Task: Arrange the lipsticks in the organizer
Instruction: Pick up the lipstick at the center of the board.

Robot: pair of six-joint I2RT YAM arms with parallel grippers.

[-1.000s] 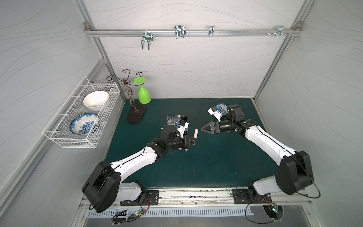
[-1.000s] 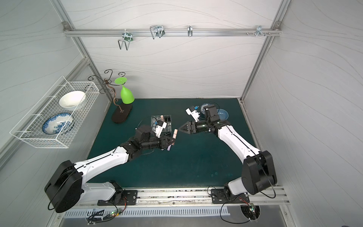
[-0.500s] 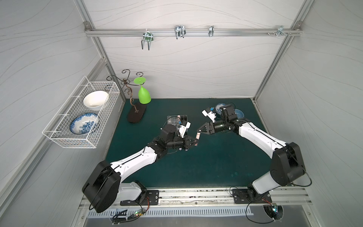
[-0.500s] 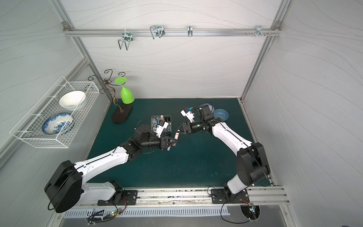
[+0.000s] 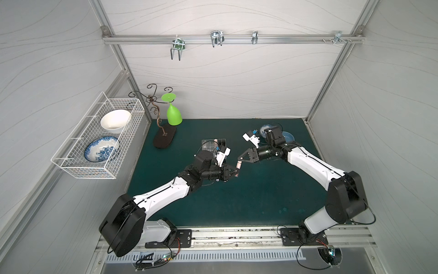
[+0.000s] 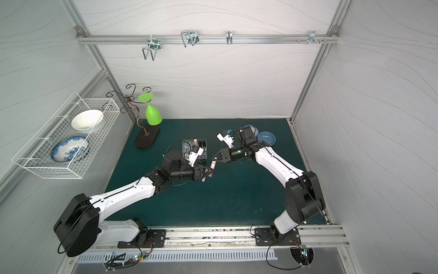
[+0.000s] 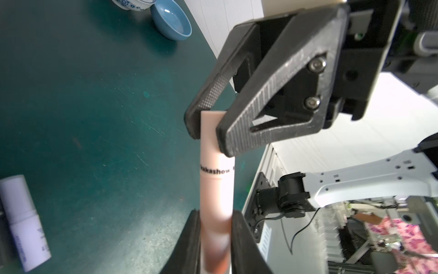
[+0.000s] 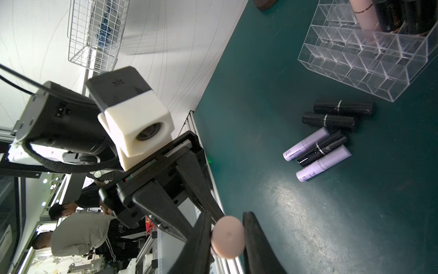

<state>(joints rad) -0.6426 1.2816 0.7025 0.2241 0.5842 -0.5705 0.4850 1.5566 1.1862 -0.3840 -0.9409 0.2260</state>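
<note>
A pale pink lipstick [image 7: 216, 189] hangs gripped at both ends, while at its 10 o'clock the gridded organizer [image 8: 343, 71] holds a pink tube [image 8: 362, 19] upright, with three black and two lilac lipsticks [image 8: 322, 147] lying beside it.

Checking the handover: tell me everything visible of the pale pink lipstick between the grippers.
The pale pink lipstick is a slim matte tube, plastic by its look, with black lettering ringing its middle seam and a darker end. The left gripper clamps that end; the right gripper clamps the flat pale end. Nothing else touches it.
</note>
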